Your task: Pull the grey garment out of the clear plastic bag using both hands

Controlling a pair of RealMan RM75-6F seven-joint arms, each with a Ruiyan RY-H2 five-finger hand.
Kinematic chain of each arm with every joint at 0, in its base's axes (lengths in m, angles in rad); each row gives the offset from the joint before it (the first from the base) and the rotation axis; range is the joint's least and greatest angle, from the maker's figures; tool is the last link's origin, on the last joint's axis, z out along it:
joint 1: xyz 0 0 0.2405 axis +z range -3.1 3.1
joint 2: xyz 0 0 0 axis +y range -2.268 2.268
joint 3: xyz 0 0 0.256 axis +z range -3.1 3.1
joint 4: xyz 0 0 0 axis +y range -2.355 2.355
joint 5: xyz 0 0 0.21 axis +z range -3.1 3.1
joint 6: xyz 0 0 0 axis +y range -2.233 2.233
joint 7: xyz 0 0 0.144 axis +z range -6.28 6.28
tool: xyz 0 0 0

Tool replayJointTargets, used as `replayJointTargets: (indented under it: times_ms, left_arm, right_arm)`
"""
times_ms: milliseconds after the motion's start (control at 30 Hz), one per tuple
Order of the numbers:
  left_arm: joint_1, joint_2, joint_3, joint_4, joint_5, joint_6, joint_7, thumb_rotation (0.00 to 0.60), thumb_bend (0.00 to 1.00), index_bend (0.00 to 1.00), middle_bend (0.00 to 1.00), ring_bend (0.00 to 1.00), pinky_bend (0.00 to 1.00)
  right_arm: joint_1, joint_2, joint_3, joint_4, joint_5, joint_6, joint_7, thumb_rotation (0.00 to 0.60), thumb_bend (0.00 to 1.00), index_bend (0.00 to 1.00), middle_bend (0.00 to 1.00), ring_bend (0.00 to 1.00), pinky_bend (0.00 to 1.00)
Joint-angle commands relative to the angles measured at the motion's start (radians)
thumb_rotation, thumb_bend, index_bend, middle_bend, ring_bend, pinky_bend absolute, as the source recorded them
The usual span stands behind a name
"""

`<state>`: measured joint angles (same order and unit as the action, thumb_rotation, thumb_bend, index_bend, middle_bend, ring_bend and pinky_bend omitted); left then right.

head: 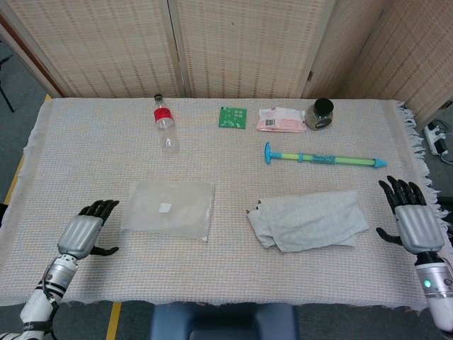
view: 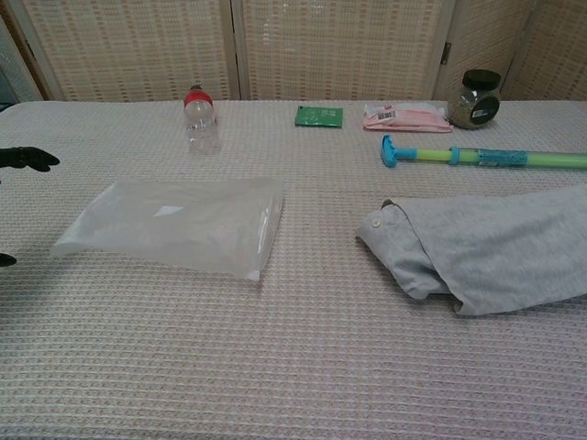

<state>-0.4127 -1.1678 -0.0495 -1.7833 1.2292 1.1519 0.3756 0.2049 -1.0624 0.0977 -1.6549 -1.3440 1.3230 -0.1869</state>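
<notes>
Garment fully out, lying right of table centre; empty clear bag flat, left of centre. Left robot hand and right robot hand spread, holding nothing. Extraction looks complete; next move: retract.

An indoor test space: woven folding screens wall off a cloth-covered surface, with grey floor and yellow tape around it.
</notes>
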Motion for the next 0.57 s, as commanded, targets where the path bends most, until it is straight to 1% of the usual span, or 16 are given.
replayJointTargets:
  times_ms: [33,133,200,367,567]
  left_arm:
    - [0.153,0.022,0.060,0.045,0.182,0.271,-0.081,0.487,0.17,0.07,0.13,0.09,0.19]
    - [0.225,-0.004,0.076,0.137,0.256,0.402,-0.170,0.485,0.17,0.09,0.13,0.08,0.18]
    - [0.264,-0.026,0.078,0.205,0.261,0.452,-0.221,0.488,0.17,0.10,0.13,0.09,0.18]
    - [0.275,-0.023,0.067,0.241,0.243,0.434,-0.227,0.485,0.17,0.14,0.15,0.09,0.18]
    - [0.278,-0.011,0.055,0.221,0.192,0.381,-0.172,0.482,0.17,0.14,0.15,0.09,0.18]
  right_arm:
    - [-0.066,-0.048,-0.027,-0.033,-0.011,0.115,-0.079,0.600,0.14,0.00,0.00,0.00,0.00]
    - [-0.074,-0.057,-0.029,-0.019,0.000,0.108,-0.062,0.600,0.14,0.00,0.00,0.00,0.00]
    - [-0.071,-0.050,-0.025,-0.010,0.005,0.094,-0.042,0.600,0.14,0.00,0.00,0.00,0.00]
    - [-0.072,-0.039,-0.014,-0.009,0.034,0.076,-0.024,0.600,0.14,0.00,0.00,0.00,0.00]
    - [-0.082,-0.030,-0.002,-0.013,0.033,0.094,0.001,0.600,0.14,0.00,0.00,0.00,0.00]
